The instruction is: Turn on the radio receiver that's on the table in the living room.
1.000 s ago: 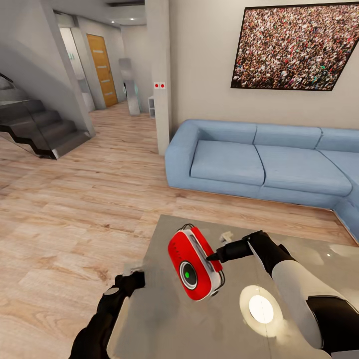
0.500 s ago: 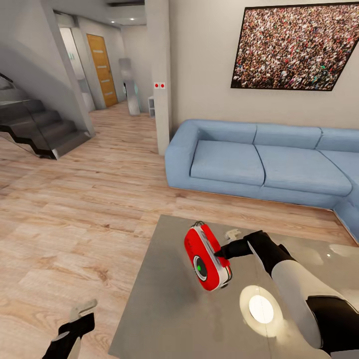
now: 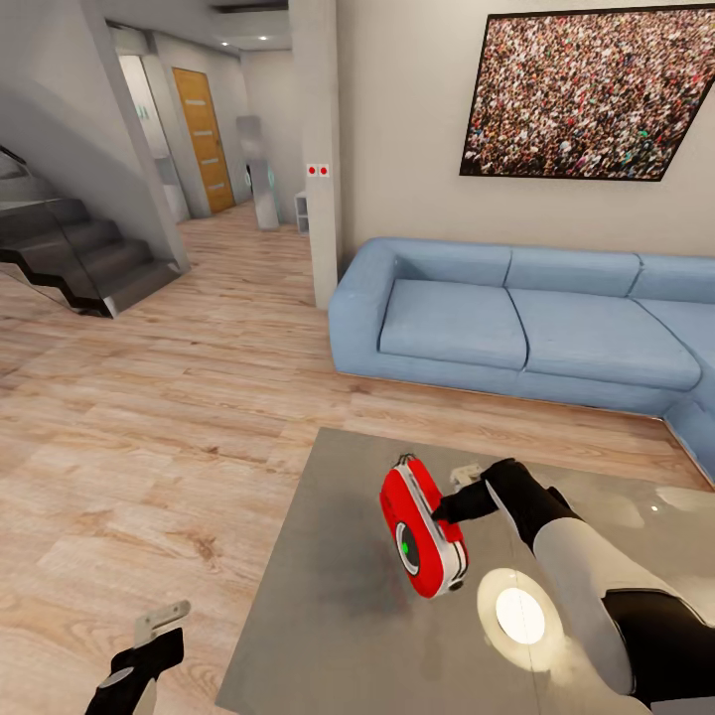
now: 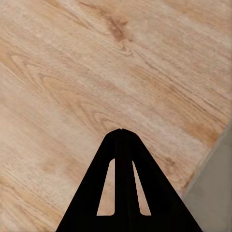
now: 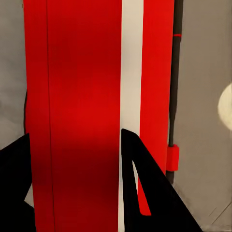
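Overhead, the head view shows the radio receiver (image 3: 423, 535) held tilted above the glossy grey table (image 3: 328, 636), its round dial with a green centre facing outward and its handle at the upper end. The right gripper (image 3: 444, 510) is clamped on the radio's white-trimmed edge, its black fingers pressed against the casing. A bright round reflection (image 3: 519, 614) lies on the tabletop just beside the radio. The left gripper (image 3: 159, 624) hangs off the table's near-left corner, over the wood plank floor (image 3: 149, 437), well apart from the radio. Beyond the table stands the blue sofa (image 3: 516, 323), with a framed crowd photo (image 3: 586, 91) on the beige wall above it, and a staircase (image 3: 70, 253) at the far left.

Next, the left wrist view: the left gripper's fingers (image 4: 121, 140) are pressed together to a point above the plank floor, with a strip of grey table edge (image 4: 215, 193) beside them.

Finally, the right wrist view: the red casing and white trim band of the radio receiver (image 5: 87, 96) sit between the right gripper's dark fingers (image 5: 145, 188), which pinch it from both sides.
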You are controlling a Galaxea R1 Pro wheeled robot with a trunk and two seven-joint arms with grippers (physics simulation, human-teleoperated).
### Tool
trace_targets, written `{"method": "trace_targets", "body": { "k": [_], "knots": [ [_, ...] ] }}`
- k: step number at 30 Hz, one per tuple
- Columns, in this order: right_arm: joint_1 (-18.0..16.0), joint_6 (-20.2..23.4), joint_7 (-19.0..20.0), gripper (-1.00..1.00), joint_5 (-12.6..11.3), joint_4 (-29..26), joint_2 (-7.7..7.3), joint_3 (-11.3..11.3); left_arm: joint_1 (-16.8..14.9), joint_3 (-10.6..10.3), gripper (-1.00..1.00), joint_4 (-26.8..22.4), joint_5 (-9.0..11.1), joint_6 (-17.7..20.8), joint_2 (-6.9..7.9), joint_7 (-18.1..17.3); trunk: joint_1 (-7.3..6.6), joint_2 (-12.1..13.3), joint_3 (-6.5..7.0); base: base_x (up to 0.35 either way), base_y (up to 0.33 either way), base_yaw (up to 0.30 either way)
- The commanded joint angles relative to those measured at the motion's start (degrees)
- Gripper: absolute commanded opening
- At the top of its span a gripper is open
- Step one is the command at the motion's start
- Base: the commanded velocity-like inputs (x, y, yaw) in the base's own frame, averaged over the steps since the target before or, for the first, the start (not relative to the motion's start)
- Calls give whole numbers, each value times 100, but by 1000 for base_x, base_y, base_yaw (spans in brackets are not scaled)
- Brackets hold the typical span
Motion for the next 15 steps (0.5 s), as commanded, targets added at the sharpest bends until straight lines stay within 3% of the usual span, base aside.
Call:
{"method": "trace_targets", "body": {
  "k": [1,8,15],
  "knots": [
    [-3,131,-2,-100,-16,-7,2,-10,0,2,-100,1,0,0,0,2,0,0,1,0,0,0],
    [-3,823,-4,-100,12,-15,2,6,0,16,-100,8,0,-4,5,9,0,0,1,0,0,0],
    [-3,974,-6,-100,68,-24,2,57,0,18,-100,10,-1,-2,9,9,0,0,1,0,0,0]
  ]
}}
